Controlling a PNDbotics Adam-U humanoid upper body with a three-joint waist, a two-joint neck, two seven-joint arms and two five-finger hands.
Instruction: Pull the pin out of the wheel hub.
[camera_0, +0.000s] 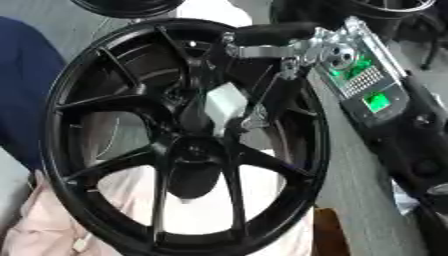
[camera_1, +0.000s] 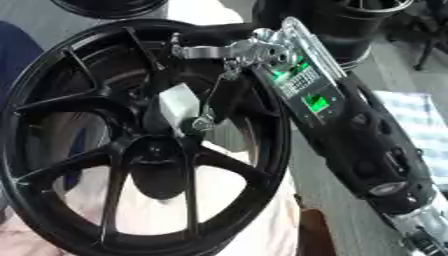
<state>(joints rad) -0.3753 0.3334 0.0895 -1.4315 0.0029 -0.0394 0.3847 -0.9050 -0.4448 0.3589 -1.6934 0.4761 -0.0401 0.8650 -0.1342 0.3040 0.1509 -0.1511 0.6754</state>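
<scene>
Reaching in from the upper right, our right hand (camera_0: 262, 47) was spread over the upper part of the wheel hub (camera_0: 188, 135), its black fingers and thumb extending leftward across the spokes and rim. We saw a pale, whitish block (camera_0: 226, 103) just above the centre of the hub, with a thin silver finger link coming down to a point just beside it; we took this pale piece to be the pin or its handle, though we could not make out its shape well enough to be sure. Whether our fingers had closed on it we could not tell: the fingertips near it were partly hidden against the dark spokes. Our forearm (camera_1: 350, 130), black with a lit green panel, lay along the right side of the wheel. Our left hand did not show in either view.

The wheel hub stood nearly upright and tilted, filling most of both views, with pale cloth (camera_0: 52, 225) under and behind its lower spokes and another dark wheel (camera_1: 367, 25) standing behind at the top right.

We judged that we were at the grasping step: hand at the pin, pin not yet drawn. Our next move, as we reckoned it, would call for pinching the pale piece securely, then pulling straight outward along its axis, away from the hub's centre, without snagging the spokes.
</scene>
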